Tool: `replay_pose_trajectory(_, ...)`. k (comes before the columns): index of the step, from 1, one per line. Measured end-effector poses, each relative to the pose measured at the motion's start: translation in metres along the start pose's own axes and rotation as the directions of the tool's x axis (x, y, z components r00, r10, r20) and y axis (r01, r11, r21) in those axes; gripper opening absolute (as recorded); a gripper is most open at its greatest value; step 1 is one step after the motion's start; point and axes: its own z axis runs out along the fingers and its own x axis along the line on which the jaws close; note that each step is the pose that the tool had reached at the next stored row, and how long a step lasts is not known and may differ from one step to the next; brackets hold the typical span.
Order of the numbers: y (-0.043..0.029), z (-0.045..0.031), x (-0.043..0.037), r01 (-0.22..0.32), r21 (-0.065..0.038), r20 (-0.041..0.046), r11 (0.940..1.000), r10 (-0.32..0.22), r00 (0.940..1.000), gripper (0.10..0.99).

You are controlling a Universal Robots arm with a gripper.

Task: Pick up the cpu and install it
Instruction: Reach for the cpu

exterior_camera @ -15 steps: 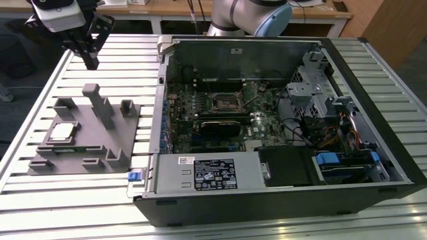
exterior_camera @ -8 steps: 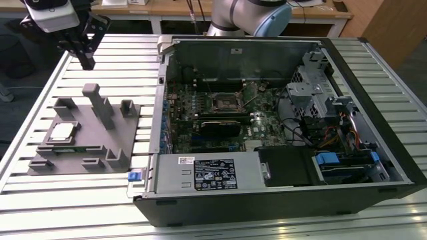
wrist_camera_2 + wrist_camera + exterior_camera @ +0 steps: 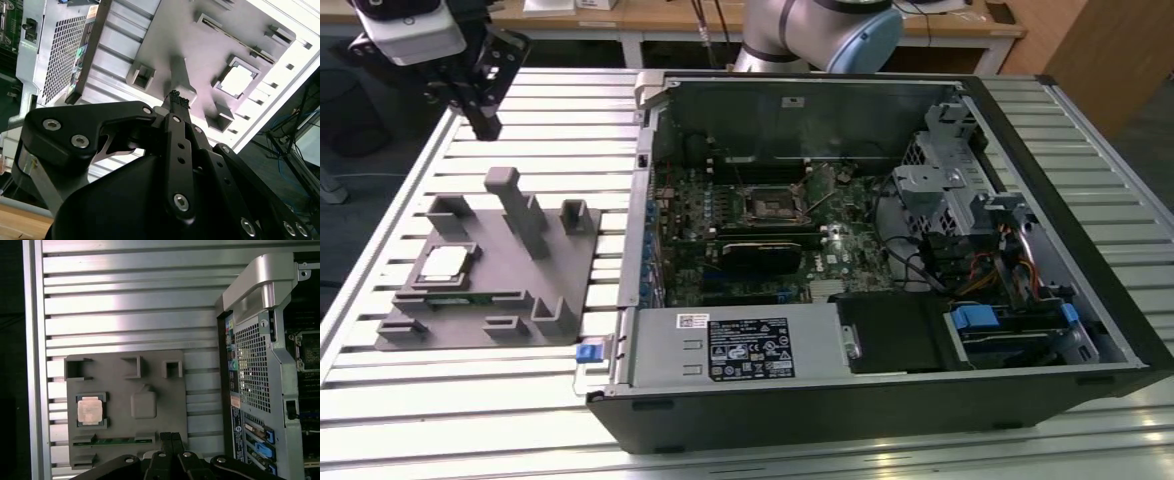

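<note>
Since the two black fingers lie pressed together with nothing between them in both wrist views, the gripper (image 3: 171,437) is recorded as clenched and empty. It hangs high over the slatted table (image 3: 454,400), near the grey fixture (image 3: 120,390) and touching nothing.

The cpu (image 3: 91,410) sits flat in a square recess of that fixture, pale metal top upward. A green memory stick (image 3: 112,441) lies in a slot just beside it.

Further off, on the exterior view's right, the open computer case (image 3: 854,425) rests on the table. The black socket frame (image 3: 771,203) is near the middle of its board. Whether its bracket is raised cannot be told.

Assessment: the step in hand is the approach to pick-up; the chip is ungrasped and nothing is installed. A pick from here would call for the jaws to part wider than the chip, centre over the recess, and descend squarely to take it by opposite edges.
</note>
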Motion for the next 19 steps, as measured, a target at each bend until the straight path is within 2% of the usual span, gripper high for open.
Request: replay_pose_trajectory(19, -0.0014, 0.0007, 0.0186, 0.000, 0.000, 0.0000, 1.0000, 0.000, 1.0000, 0.106)
